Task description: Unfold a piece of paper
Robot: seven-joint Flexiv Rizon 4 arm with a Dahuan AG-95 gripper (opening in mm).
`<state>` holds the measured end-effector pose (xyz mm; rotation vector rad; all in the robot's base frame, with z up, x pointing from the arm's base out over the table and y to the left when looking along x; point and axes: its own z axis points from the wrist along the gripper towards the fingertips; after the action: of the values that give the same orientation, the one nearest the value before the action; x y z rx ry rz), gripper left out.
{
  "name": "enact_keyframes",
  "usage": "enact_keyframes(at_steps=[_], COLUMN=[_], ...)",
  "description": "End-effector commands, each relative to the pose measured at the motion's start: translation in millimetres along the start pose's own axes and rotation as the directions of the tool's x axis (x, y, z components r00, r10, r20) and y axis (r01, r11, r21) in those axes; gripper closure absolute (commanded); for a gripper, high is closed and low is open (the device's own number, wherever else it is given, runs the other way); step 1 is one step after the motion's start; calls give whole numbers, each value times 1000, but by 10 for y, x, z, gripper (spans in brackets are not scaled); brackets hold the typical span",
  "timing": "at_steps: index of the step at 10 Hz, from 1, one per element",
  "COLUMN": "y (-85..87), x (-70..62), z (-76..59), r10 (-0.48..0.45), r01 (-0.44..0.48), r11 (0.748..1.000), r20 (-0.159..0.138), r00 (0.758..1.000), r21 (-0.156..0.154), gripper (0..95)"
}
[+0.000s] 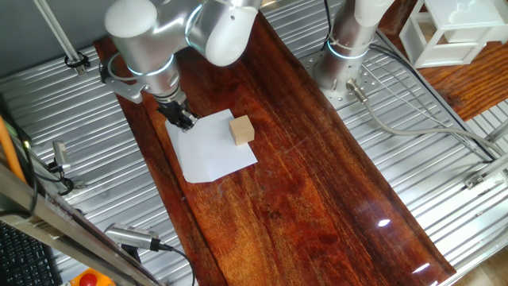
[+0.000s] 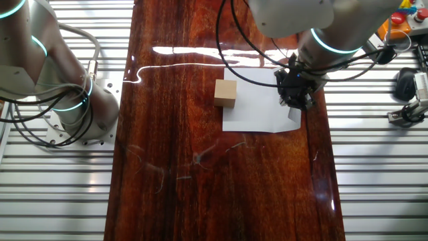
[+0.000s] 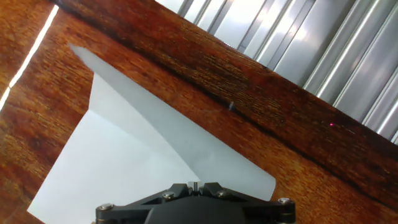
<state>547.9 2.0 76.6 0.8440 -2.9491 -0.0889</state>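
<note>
The piece of paper [image 1: 213, 151] is a white sheet lying on the dark wooden board, also seen in the other fixed view [image 2: 257, 107]. A small tan wooden cube [image 1: 242, 129] stands on its far edge, also in the other fixed view [image 2: 225, 93]. My gripper [image 1: 184, 121] is at the sheet's corner near the board's edge, seen too in the other fixed view [image 2: 297, 100]. In the hand view the jaws [image 3: 194, 185] are shut on the paper's upper layer [image 3: 155, 134], which rises as a flap from the lower layer [image 3: 93, 168].
The wooden board [image 1: 317, 199] is a narrow strip with ribbed metal [image 1: 63, 111] on both sides; its edge is close beside the gripper [image 3: 280, 124]. A second arm's base [image 1: 348, 48] stands at the far side. A white frame [image 1: 452, 32] is at the back right.
</note>
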Motion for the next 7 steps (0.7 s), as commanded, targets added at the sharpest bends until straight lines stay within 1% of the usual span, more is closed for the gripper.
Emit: enact_keyframes(at_steps=[1, 2, 4, 5, 7], y=[0, 0, 0, -30, -129], x=[1, 1, 1, -21, -114], z=[1, 1, 1, 5, 21], r10=[14, 17, 6, 3, 4], r01=[-14, -17, -6, -3, -5], r11=[1000, 1000, 1000, 1000, 1000], r20=[-3, -3, 6, 10, 8], r00=[1000, 1000, 1000, 1000, 1000], r21=[5, 8, 11, 13, 15], gripper=[950, 950, 950, 950, 950])
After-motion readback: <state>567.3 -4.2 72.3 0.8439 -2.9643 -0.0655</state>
